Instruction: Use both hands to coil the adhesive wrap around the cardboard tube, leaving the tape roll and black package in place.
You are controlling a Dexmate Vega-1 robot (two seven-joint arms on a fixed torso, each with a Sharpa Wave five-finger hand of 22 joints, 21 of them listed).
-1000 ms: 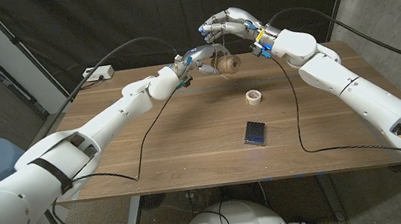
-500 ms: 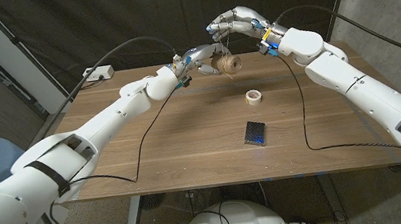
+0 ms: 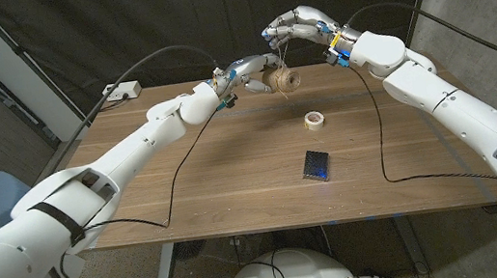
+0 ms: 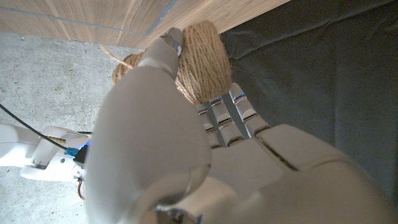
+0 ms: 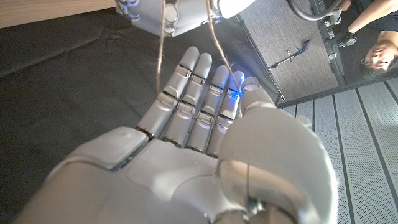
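My left hand (image 3: 247, 71) holds the cardboard tube (image 3: 285, 81), thickly wound with brown twine-like wrap, in the air above the table's far edge. In the left wrist view the wound tube (image 4: 202, 62) sits at the tips of that hand (image 4: 186, 155). My right hand (image 3: 298, 27) hovers just above and to the right of the tube and pinches a thin strand of wrap (image 3: 280, 55) that runs down to it. The right wrist view shows the strand (image 5: 163, 50) stretched from my right hand (image 5: 199, 124) to the left hand. The tape roll (image 3: 315, 120) and black package (image 3: 316, 164) lie on the table.
A white power strip (image 3: 121, 92) sits at the table's back left corner. Black cables (image 3: 180, 168) trail over the wooden table (image 3: 235, 180) from both wrists. A dark curtain hangs behind. A person (image 5: 379, 53) appears at the edge of the right wrist view.
My right hand has drifted a little to the right with the strand. The left hand and the wound tube have stayed almost in place.
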